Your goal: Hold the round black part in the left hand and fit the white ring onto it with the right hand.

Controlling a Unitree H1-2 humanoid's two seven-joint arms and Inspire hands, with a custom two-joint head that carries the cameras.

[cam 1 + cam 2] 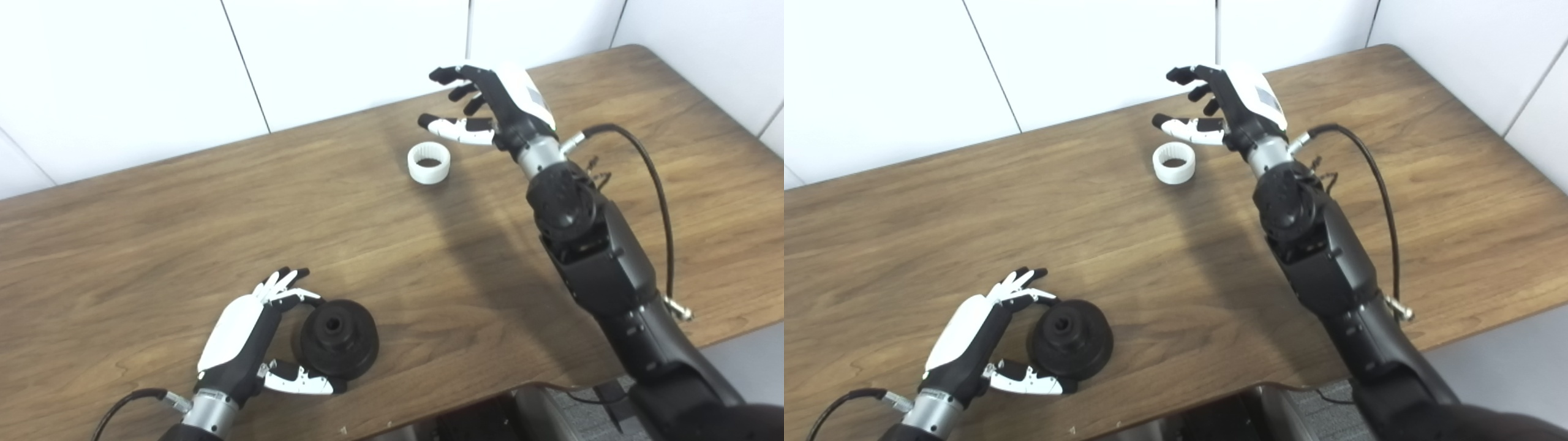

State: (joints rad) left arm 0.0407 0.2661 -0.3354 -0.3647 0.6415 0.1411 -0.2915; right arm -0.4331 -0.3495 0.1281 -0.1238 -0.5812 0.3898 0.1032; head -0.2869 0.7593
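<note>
- Left eye view: our left hand (245, 343) cups the round black part (339, 338) on the table (153, 245), fingers spread, contact unclear.
- Our right hand (490, 107) hovers open just beyond the white ring (429, 162), nothing between.

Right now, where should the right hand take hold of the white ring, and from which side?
Pinch the white ring across its smooth outer wall, from the right side. It lies flat with its opening upward, and the open right hand hovers just behind it.
</note>
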